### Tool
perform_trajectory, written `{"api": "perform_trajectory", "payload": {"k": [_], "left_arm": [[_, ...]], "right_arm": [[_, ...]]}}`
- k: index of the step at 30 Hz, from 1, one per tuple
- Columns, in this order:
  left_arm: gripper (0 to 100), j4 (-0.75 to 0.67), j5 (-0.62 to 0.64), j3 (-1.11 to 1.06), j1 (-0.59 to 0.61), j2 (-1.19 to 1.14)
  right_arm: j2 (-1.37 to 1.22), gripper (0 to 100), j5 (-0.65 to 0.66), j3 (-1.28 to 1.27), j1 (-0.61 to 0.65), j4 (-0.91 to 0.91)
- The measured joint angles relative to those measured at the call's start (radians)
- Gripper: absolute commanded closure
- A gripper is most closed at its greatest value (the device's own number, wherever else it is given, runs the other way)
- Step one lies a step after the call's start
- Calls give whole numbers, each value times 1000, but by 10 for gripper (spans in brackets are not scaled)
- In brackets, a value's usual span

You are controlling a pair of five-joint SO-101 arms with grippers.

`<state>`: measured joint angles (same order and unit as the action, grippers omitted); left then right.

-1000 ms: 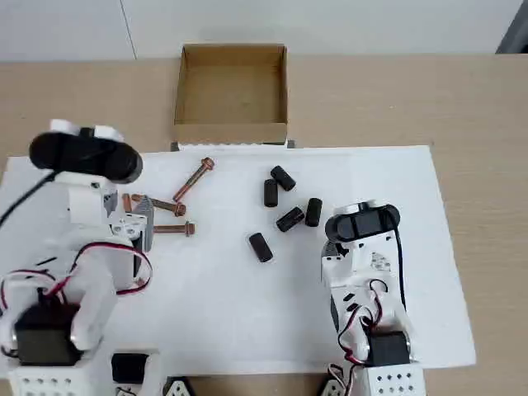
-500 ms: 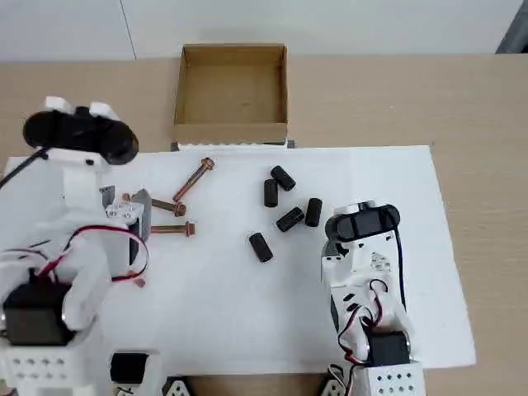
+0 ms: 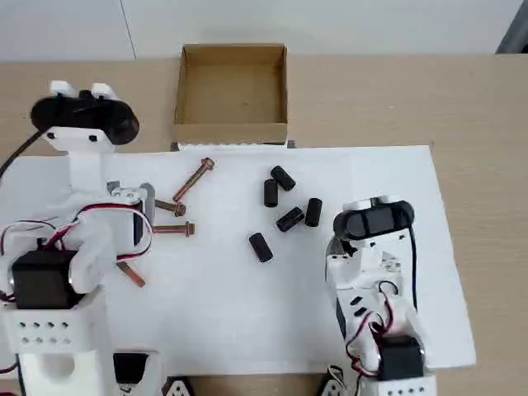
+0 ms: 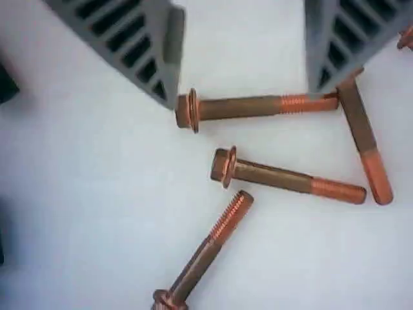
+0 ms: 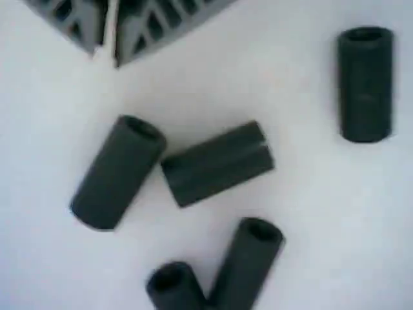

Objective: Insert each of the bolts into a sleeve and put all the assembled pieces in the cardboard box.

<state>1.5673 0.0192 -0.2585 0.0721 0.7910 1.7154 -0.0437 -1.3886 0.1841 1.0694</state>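
Several copper bolts lie on the white sheet [image 3: 247, 305]: one [image 3: 194, 179] slanted, two [image 3: 169, 206] [image 3: 174, 229] near my left gripper [image 3: 132, 195], another [image 3: 129, 275] beside the left arm's base. In the left wrist view my left gripper [image 4: 244, 90] is open just above a bolt [image 4: 258, 106], with more bolts [image 4: 290, 177] [image 4: 206, 252] close by. Several black sleeves [image 3: 289, 219] are scattered mid-sheet. My right gripper [image 5: 106, 55] is shut, empty, beside the sleeves [image 5: 117, 171] [image 5: 219, 163]. The cardboard box [image 3: 231, 132] stands empty at the back.
The sheet covers most of the wooden table [image 3: 462, 99]. One sleeve [image 3: 261, 247] lies apart, nearer the front. Open sheet stretches between the two arm bases.
The left arm has swung toward the far side and its gripper crept over the bolts, uncovering a bolt beside its base. The right arm shifted slightly to the right.
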Motion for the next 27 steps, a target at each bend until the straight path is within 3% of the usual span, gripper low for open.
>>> {"api": "perform_trajectory", "payload": {"k": [9, 20, 27], "left_arm": [[870, -14, -11, 0, 0, -31], [870, 60, -54, 0, 97, -305], [873, 61, -54, 0, 101, -496]], "right_arm": [[-364, 995, 11, 339, 32, 104], [-922, 995, 11, 830, 29, 296], [-1201, 995, 0, 994, 29, 308]]}}
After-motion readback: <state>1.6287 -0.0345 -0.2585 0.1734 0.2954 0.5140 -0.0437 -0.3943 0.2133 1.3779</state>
